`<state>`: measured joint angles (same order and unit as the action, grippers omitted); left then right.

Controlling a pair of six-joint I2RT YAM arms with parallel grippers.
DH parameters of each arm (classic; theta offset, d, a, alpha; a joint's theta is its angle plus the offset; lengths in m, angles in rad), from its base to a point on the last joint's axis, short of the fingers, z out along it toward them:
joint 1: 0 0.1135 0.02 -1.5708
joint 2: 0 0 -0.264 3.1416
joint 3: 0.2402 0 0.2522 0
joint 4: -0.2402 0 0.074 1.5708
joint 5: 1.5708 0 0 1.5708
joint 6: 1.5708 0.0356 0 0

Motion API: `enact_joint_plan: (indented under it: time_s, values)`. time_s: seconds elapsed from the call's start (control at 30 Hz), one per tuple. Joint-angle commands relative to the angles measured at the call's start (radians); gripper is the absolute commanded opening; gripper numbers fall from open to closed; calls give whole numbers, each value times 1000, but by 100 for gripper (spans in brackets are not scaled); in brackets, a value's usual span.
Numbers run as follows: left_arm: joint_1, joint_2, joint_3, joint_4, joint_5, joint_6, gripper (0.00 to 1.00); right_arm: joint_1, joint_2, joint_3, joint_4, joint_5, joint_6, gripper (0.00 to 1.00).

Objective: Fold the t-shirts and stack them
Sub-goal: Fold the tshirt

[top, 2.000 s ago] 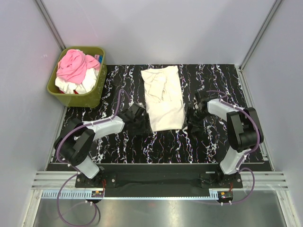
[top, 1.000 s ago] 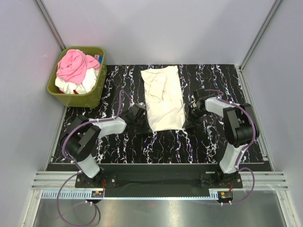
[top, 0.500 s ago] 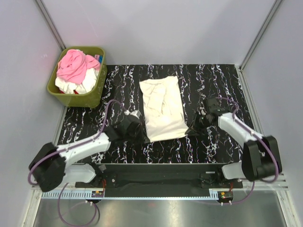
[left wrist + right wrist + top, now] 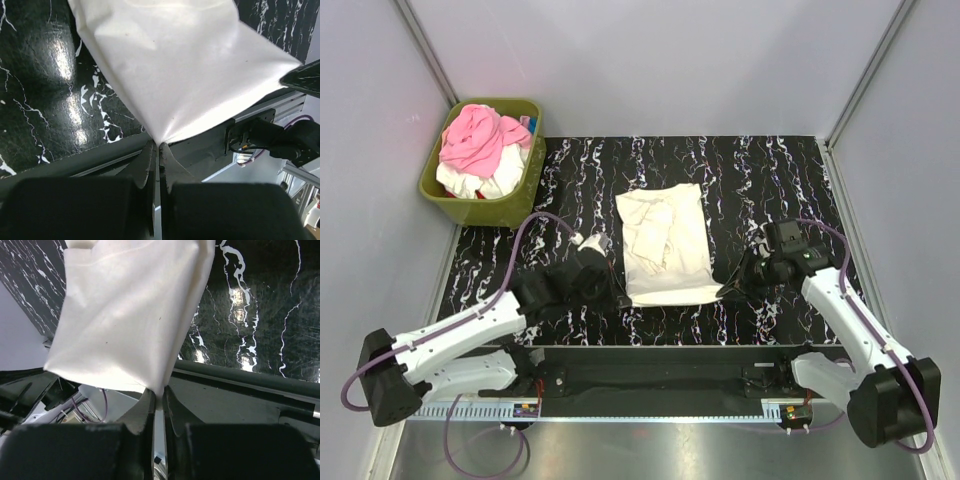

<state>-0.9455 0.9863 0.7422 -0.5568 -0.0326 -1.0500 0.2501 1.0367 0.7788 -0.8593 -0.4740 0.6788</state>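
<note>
Cream t-shirt [image 4: 665,245]: mid-table, folded into a long strip, near hem pulled taut between my grippers. Left gripper [image 4: 157,147] clamped on its near-left corner. Right gripper [image 4: 157,396] clamped on its near-right corner. Green basket [image 4: 480,210] of pink and white clothes sits at the far-left corner of the marbled table [image 4: 770,180].

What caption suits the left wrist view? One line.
Left pincer pinching a corner of the white shirt over the marbled table.
</note>
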Motion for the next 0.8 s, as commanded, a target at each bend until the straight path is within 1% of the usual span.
enact_joint_plan:
  time_s: [0.0,0.1,0.13,0.2,0.23,0.5,0.53,0.77]
  values:
    - [8,43,155,-141,-93,73,0,-2,23,103,-32,72,-16,0]
    - [43,116,247,-176,-87,120,0,-3,80,209,-46,115,-39,0]
    - [69,133,265,-180,-84,130,0,-3,118,267,-52,127,-51,0]
    - [102,181,313,-189,-63,162,0,-3,160,322,-66,153,-71,0]
    - [135,195,328,-187,-55,172,0,-3,204,373,-69,161,-88,0]
    - [289,339,482,-187,26,283,0,-9,420,580,-55,190,-137,0]
    - [298,362,496,-193,54,289,0,-11,434,596,-49,190,-139,0]
    - [355,451,603,-215,82,337,0,-18,569,740,-63,184,-166,0]
